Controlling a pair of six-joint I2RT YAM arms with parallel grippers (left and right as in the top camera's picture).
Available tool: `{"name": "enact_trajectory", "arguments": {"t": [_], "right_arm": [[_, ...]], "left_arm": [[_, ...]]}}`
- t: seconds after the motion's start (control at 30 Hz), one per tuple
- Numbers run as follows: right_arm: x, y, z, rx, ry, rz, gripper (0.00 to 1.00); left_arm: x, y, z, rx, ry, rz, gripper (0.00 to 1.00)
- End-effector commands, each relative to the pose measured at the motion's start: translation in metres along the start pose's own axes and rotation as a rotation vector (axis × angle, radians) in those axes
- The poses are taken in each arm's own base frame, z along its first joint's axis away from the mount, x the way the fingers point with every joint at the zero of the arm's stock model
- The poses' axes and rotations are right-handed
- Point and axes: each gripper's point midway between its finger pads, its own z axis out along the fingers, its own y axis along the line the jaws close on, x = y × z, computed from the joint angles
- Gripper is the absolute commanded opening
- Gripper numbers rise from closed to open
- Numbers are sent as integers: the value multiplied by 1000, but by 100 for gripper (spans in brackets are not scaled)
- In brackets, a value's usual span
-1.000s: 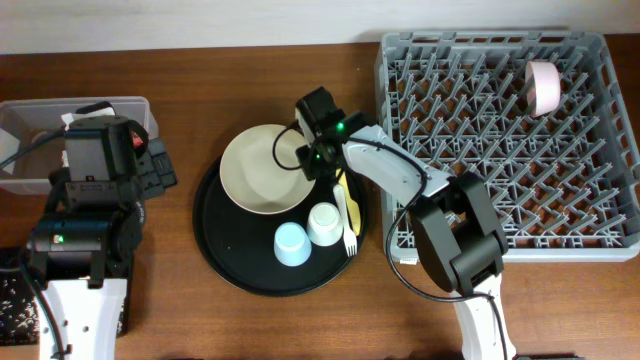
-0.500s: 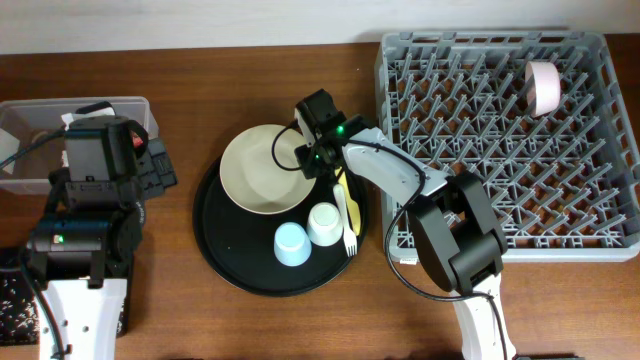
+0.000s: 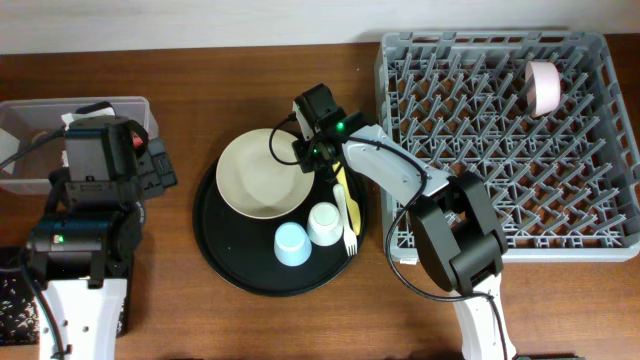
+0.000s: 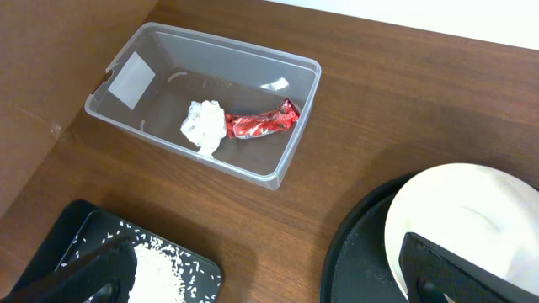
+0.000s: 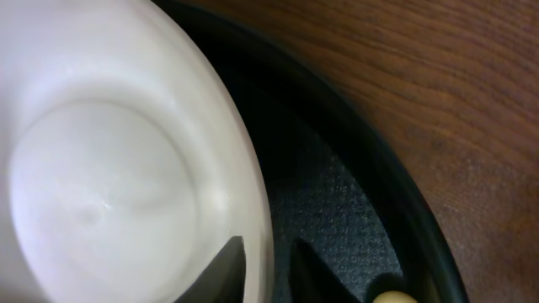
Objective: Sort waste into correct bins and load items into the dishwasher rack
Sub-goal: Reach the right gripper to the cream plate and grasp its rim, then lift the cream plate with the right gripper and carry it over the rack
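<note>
My right gripper (image 5: 268, 252) is closing on the large cream bowl's rim.
Its fingers stand inside and outside, the bowl sitting on the round black tray (image 5: 337, 219); my left gripper (image 4: 278, 282) hangs wide open and empty, and beyond it the clear tub (image 4: 290, 143) holds the tissue (image 4: 205, 124) and red wrapper (image 4: 261, 124).

Readable text: none in any view.
Sticker (image 4: 130, 77), upper left of the left wrist view, on the clear tub (image 4: 296, 126): plain white, no print seen.
Red wrapper (image 4: 261, 123) in that tub: markings too small to read.
</note>
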Motion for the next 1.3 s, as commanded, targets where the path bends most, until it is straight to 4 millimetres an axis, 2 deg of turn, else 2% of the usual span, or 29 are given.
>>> {"name": "enact_trajectory", "arguments": {"t": [0.0, 0.1, 0.23, 0.3, 0.4, 0.47, 0.5, 0.53, 0.6, 0.7, 0.73, 0.8, 0.9, 1.0, 1.07, 1.17, 1.27], "right_arm": [[-6, 3, -3, -6, -13, -9, 22], [-6, 3, -3, -5, -14, -9, 4], [-7, 3, -4, -6, -15, -9, 4], [-16, 6, -17, -10, -45, -12, 4], [-56, 17, -73, -28, -183, -25, 4], [-84, 23, -123, -29, -299, -34, 4], [-90, 22, -140, -17, -335, -34, 4], [-97, 18, -169, 23, -388, -30, 4], [-95, -6, -225, 185, -451, -14, 4], [-63, -69, -308, 571, -467, 54, 4], [-46, -100, -348, 750, -476, 104, 4], [-12, -156, -415, 1061, -467, 215, 4], [34, -217, -474, 1398, -381, 360, 4], [65, -264, -493, 1508, -299, 482, 4], [78, -291, -502, 1561, -290, 567, 4], [96, -312, -514, 1686, -222, 626, 4], [98, -322, -514, 1800, -167, 637, 4]], "left_arm": [[-2, 5, -3, -15, -10, -16, 99], [-2, 5, -3, -15, -10, -16, 99], [-2, 5, -3, -15, -10, -16, 99], [-2, 5, -3, -15, -10, -16, 99], [-2, 5, -3, -15, -10, -16, 99], [-2, 5, -3, -15, -10, -16, 99], [-2, 5, -3, -15, -10, -16, 99], [-2, 5, -3, -15, -10, -16, 99], [-2, 5, -3, -15, -10, -16, 99], [-2, 5, -3, -15, -10, -16, 99], [-2, 5, -3, -15, -10, -16, 99], [-2, 5, -3, -15, -10, -16, 99], [-2, 5, -3, -15, -10, -16, 99], [-2, 5, -3, -15, -10, -16, 99], [-2, 5, -3, -15, -10, -16, 99], [-2, 5, -3, -15, -10, -16, 99], [-2, 5, -3, -15, -10, -16, 99]]}}
